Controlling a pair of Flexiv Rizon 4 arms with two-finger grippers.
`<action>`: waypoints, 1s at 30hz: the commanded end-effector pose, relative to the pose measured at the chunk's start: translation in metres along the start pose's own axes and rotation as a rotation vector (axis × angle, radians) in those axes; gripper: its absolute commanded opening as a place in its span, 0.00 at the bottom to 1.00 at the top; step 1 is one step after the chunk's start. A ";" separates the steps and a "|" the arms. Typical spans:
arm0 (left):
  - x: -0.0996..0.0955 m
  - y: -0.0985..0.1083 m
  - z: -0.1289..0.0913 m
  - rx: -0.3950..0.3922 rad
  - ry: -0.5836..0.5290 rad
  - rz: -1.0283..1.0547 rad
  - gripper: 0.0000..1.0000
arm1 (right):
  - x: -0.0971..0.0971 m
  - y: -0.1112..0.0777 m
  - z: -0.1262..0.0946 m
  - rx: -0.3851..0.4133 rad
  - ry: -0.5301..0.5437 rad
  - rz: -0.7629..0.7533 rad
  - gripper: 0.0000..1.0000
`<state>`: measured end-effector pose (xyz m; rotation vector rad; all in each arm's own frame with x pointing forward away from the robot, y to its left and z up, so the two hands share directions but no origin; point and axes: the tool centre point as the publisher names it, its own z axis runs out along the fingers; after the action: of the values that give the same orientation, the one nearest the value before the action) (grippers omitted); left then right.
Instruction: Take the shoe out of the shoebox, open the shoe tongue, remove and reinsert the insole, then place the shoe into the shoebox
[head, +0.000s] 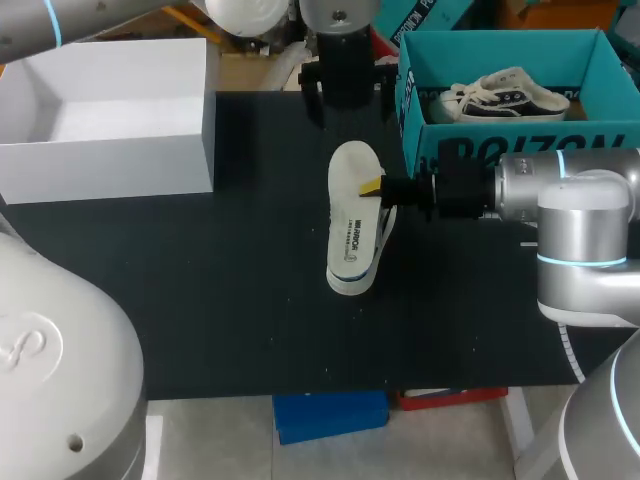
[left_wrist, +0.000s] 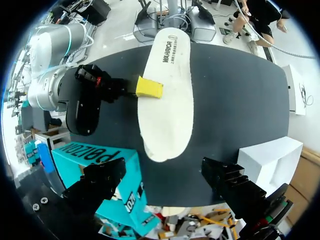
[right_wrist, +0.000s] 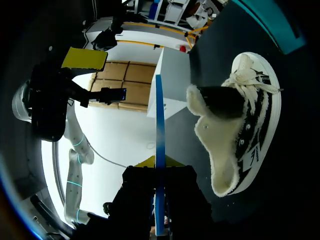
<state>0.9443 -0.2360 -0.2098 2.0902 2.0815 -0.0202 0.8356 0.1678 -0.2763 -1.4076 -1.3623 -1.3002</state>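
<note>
shoe (right_wrist: 240, 145): fleece-lined, upright on its sole mid-table | insole (head: 352, 200): white, printed, held flat over it | shoebox (head: 520, 140): teal, open, parked far right

A robot lab — a left arm (head: 60, 25) and right arm (head: 585, 215) over a black table (head: 200, 290), with a white box (head: 100, 170) and teal shoebox (head: 520, 150).

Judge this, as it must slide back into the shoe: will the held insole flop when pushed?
Probably fairly stiff: pinched at one edge by the right hand, the insole shows edge-on as a straight line. Thin, so likely light and bendable if forced.
</note>
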 end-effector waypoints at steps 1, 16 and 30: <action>-0.007 0.015 0.007 0.018 0.011 -0.003 1.00 | 0.000 -0.001 0.001 -0.003 -0.002 0.000 0.00; 0.005 -0.015 -0.003 0.019 0.016 -0.019 1.00 | 0.000 -0.001 0.001 -0.003 -0.002 0.000 0.00; 0.018 -0.085 -0.013 0.019 0.008 -0.028 1.00 | 0.000 -0.001 0.001 -0.003 -0.002 0.000 0.00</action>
<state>0.8717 -0.2237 -0.2090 2.1028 2.1591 -0.0630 0.8356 0.1678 -0.2763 -1.4076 -1.3623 -1.3001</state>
